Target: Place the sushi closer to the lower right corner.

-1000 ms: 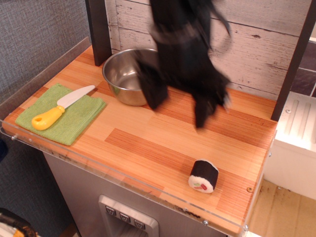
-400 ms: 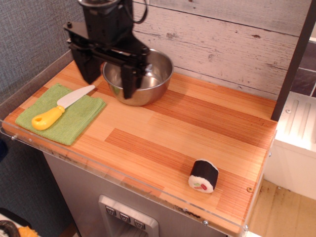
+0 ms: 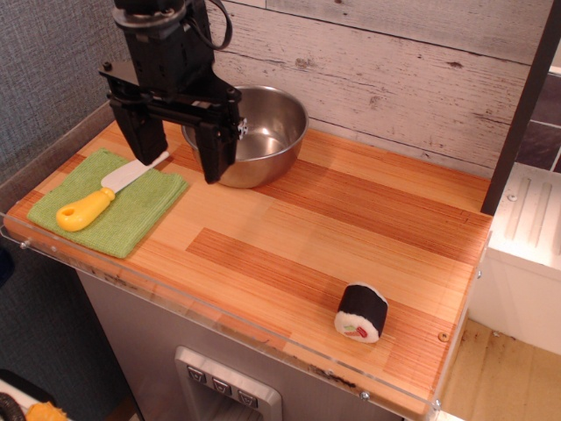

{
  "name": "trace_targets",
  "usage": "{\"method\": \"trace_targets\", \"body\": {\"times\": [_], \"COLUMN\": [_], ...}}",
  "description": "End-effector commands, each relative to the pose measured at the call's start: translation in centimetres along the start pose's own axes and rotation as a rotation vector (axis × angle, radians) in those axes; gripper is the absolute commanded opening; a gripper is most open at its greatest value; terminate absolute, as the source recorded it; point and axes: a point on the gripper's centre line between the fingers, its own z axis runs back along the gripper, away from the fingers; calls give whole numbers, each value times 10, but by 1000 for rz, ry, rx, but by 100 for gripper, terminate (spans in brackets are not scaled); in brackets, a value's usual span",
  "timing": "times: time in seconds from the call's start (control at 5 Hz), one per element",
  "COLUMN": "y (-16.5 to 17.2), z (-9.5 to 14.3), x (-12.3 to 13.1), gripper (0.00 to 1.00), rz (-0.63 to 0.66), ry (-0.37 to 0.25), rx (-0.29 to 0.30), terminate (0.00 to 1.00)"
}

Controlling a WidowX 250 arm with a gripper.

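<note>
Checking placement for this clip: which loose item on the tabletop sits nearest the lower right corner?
The sushi; the steel bowl and knife lie far off at the left.

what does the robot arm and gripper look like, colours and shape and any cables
The gripper is all black: a boxy body, a flat crossbar with small bolts, and two thick, straight fingers set wide apart, blocky at the tips. A black cable loops out beside the arm's upper housing. A small pale mark sits at the right end of the crossbar. No lettering or logo can be made out.
</note>
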Motion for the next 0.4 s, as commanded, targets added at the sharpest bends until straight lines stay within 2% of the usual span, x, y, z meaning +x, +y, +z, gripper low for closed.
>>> {"method": "trace_targets", "body": {"times": [0.0, 0.2], "y": [13, 13], "z": [15, 15], "x": [0, 0], "gripper": [100, 100], "rz": [-5, -5], "ry": [-13, -13], "rx": [58, 58], "terminate": [0, 100]}}
